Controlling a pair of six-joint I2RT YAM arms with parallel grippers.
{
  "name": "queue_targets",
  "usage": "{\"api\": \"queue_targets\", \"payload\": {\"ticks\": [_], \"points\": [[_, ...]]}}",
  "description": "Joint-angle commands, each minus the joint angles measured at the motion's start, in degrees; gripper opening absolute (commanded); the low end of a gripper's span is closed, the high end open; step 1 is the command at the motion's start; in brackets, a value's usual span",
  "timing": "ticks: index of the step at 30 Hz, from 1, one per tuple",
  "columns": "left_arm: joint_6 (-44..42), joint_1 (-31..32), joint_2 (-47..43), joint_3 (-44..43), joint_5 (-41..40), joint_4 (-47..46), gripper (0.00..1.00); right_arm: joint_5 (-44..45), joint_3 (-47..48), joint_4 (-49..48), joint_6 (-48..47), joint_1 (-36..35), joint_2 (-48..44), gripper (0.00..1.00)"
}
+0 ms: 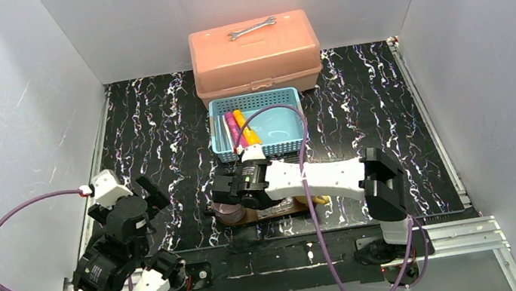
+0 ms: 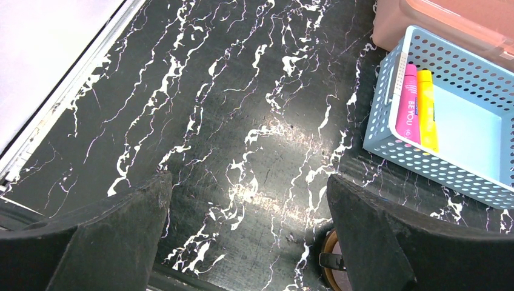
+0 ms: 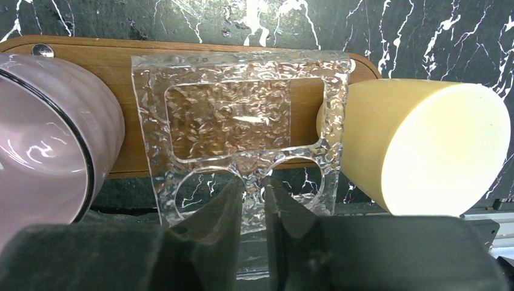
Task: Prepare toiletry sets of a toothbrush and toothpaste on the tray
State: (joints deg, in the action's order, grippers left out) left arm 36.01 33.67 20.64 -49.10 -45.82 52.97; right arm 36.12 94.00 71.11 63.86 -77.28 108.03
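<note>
The dark-brown wooden tray (image 3: 127, 60) lies near the table's front edge. A purple cup (image 3: 42, 139) stands at its left end and a pale yellow cup (image 3: 418, 145) at its right end. My right gripper (image 3: 254, 185) is shut on the strip between two round holes of a clear textured plastic holder (image 3: 242, 103), which rests over the tray's middle. The magenta-pink toothpaste (image 2: 409, 103) and the yellow toothpaste (image 2: 427, 109) lie side by side in the light-blue basket (image 2: 382, 142). A slim whitish toothbrush (image 2: 398, 76) lies along the basket wall beside them. My left gripper (image 2: 248, 200) hangs wide open over bare table, holding nothing.
A salmon plastic toolbox (image 1: 254, 58) stands behind the basket, with a steel wrench (image 1: 251, 28) on its lid. White walls close in the black marbled table on three sides. The right arm (image 1: 320, 175) stretches leftward above the tray.
</note>
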Motion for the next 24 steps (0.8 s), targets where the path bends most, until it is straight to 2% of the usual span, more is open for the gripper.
{"api": "queue_targets", "payload": {"ticks": [1, 11, 17, 24], "points": [[0.42, 0.17, 1.07, 0.16, -1.28, 0.85, 0.99, 1.87, 0.15, -0.02, 0.61, -0.33, -3.8, 0.31], [0.13, 0.18, 2.11, 0.15, -1.55, 0.88, 0.99, 3.28, 3.06, -0.53, -3.6, -0.33, -5.33, 0.43], [-0.17, 0.17, 2.41, 0.32, -1.46, 0.79, 0.99, 6.76, 7.14, -2.28, -9.93, 0.05, -7.74, 0.49], [-1.08, 0.19, 4.02, 0.15, -0.64, 0.74, 0.99, 6.84, 8.13, -9.79, -20.12, 4.0, -11.67, 0.52]]}}
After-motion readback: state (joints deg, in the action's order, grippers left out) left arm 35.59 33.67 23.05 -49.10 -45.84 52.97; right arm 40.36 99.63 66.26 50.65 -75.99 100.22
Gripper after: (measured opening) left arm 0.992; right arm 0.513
